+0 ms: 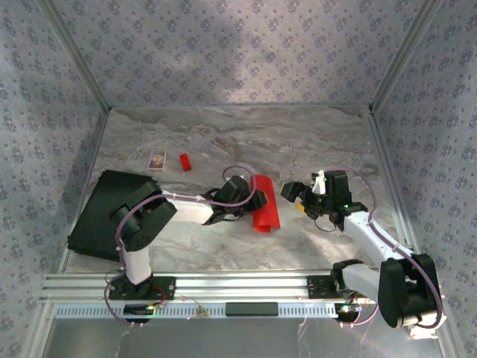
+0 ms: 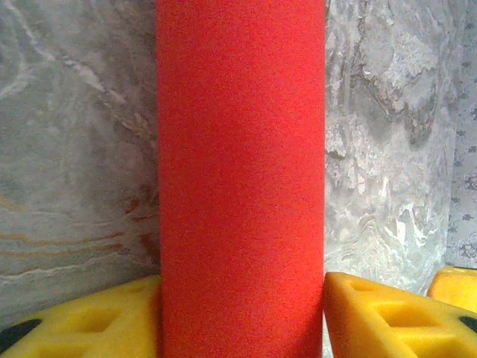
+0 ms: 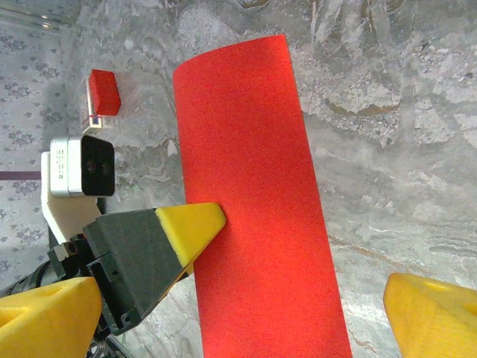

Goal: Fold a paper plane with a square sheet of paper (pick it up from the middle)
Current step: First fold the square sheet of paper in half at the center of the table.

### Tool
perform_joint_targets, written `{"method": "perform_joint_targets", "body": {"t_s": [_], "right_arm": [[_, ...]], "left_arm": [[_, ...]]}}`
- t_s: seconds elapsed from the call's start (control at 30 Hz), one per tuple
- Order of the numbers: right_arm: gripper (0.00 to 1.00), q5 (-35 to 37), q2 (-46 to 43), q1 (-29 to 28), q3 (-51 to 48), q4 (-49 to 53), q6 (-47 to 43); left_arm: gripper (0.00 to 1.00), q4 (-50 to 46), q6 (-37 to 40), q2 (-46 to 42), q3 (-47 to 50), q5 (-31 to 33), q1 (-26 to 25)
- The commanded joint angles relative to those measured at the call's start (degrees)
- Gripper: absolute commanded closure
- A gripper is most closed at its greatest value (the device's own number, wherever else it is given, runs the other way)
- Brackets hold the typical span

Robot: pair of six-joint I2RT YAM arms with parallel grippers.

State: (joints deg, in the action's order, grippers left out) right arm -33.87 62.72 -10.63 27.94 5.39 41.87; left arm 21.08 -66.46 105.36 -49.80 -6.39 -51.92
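The square sheet of paper [image 1: 265,203] is bright red and folded into a long strip that bows upward on the marble table [image 1: 223,142]. My left gripper [image 1: 252,201] is half open around it across its width. In the left wrist view the sheet of paper [image 2: 240,171] stands between both yellow fingertips [image 2: 373,313], which touch its edges. My right gripper [image 1: 297,195] hangs just right of the strip, open. In the right wrist view the sheet of paper [image 3: 253,209] lies under my wide-spread right gripper [image 3: 238,328], and a left fingertip [image 3: 190,222] presses its left edge.
A tiny red block [image 1: 185,162] and a small patterned card [image 1: 156,159] lie at the back left. A black board [image 1: 104,212] lies at the left beside the left arm. Patterned walls enclose the table on three sides.
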Motion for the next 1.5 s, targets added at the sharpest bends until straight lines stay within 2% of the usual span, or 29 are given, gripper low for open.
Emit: {"method": "perform_joint_targets", "body": {"t_s": [0.0, 0.23, 0.37, 0.53, 0.87, 1.1, 1.47], "right_arm": [[0.01, 0.38, 0.77, -0.94, 2.63, 2.59, -2.04], [0.01, 1.26, 3.42, -2.16, 3.96, 3.75, -2.68], [0.01, 1.7, 4.83, -2.95, 4.29, 3.48, -2.76], [0.01, 1.91, 6.48, -4.1, 4.73, 3.06, -2.74], [0.02, 3.8, 9.24, -5.9, 4.66, 2.7, -2.14], [0.02, 4.81, 9.7, -6.14, 4.66, 3.1, -2.04], [0.02, 5.11, 10.3, -6.38, 4.75, 2.88, -1.56]], "left_arm": [[0.42, -8.55, 4.41, -0.56, -1.78, 2.16, -0.11], [0.34, -19.91, 12.48, -3.02, -5.92, 4.73, -0.12], [0.34, -24.35, 16.02, -3.4, -7.57, 5.84, 0.02], [0.43, -26.0, 17.17, -3.75, -7.69, 6.11, 0.54], [0.49, -21.26, 15.22, -3.67, -4.62, 4.32, 2.32], [0.48, -22.06, 18.61, -3.23, -5.32, 2.79, 2.66], [0.48, -29.92, 25.89, 0.71, -10.53, -2.46, 4.1]]}}
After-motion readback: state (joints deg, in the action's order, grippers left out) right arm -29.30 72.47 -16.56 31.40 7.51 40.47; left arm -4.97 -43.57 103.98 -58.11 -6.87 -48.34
